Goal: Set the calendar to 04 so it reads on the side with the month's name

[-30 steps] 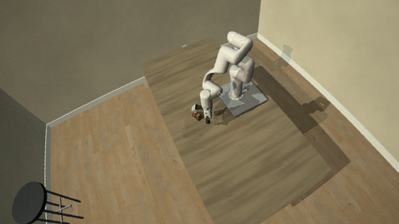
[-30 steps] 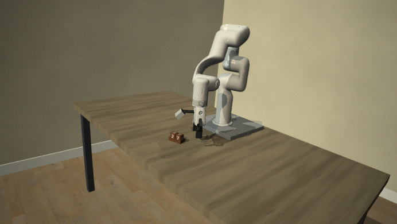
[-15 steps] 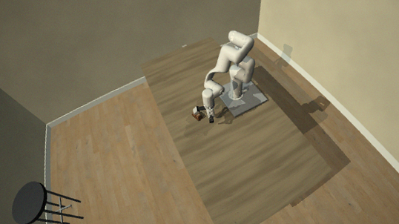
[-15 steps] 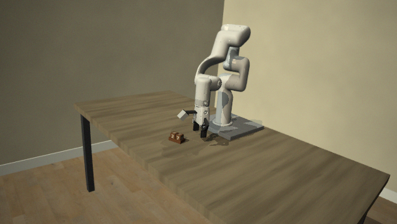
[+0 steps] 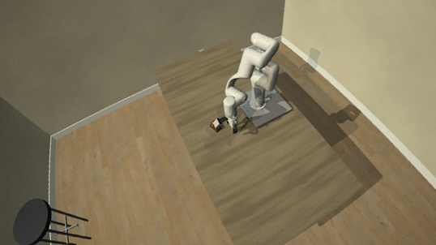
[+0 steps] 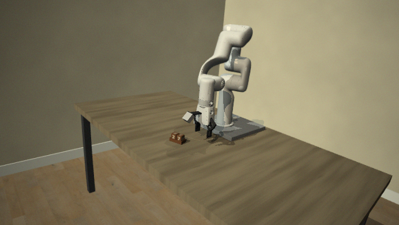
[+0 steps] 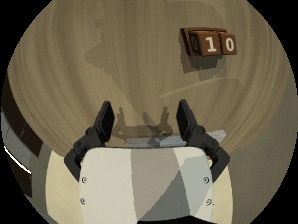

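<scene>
The calendar (image 6: 177, 138) sits on the wooden surface (image 6: 259, 173), nearer the far end than the near one and well in from both long edges. Broad bare wood stretches toward the near end. The arm's grey base plate (image 6: 242, 130) lies just behind the gripper (image 6: 203, 130).

The two cubes (image 7: 220, 44) stand side by side in the tray (image 7: 189, 42); their tops read 1 and 0 in the wrist view, and the exterior view shows a 7 on a side face.

The fingers are spread fully wide, holding nothing, hanging just above the surface beside the calendar and apart from it.
</scene>
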Available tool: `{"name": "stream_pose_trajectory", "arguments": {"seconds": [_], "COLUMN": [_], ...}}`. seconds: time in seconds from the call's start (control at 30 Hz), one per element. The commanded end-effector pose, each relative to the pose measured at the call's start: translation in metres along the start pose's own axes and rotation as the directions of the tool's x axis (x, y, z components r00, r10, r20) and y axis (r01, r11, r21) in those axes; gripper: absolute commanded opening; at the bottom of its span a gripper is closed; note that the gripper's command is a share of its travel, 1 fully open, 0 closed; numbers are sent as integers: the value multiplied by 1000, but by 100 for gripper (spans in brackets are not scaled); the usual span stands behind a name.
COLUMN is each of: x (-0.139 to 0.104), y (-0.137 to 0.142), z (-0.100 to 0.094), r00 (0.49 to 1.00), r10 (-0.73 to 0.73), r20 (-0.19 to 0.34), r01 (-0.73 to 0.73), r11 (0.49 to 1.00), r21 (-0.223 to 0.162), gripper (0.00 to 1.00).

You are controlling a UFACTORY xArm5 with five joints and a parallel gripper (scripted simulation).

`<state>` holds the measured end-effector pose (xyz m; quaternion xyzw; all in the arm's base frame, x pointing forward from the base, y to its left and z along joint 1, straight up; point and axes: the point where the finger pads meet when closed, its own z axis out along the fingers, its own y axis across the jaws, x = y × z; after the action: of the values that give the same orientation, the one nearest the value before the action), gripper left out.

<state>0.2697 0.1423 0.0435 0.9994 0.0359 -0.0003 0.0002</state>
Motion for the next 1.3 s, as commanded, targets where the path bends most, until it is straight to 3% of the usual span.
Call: {"name": "stream_pose_trajectory", "arguments": {"seconds": [0.0,0.17,0.5,0.73,1.03,1.27], "x": [-4,-9,-18,-25,-32,-32], "y": [-1,-2,-2,-3,-4,-4], "z": [-1,-1,-1,-1,1,17], "r00": [998,969,949,854,851,851], "r10": [-59,-245,-315,-521,-525,-525], "r20": [-4,-5,-5,-5,-5,-5], "r01": [59,245,315,521,525,525], "r11": [998,970,949,854,851,851], "r21": [2,1,1,0,0,0], "gripper": [100,100,100,100,100,100]}}
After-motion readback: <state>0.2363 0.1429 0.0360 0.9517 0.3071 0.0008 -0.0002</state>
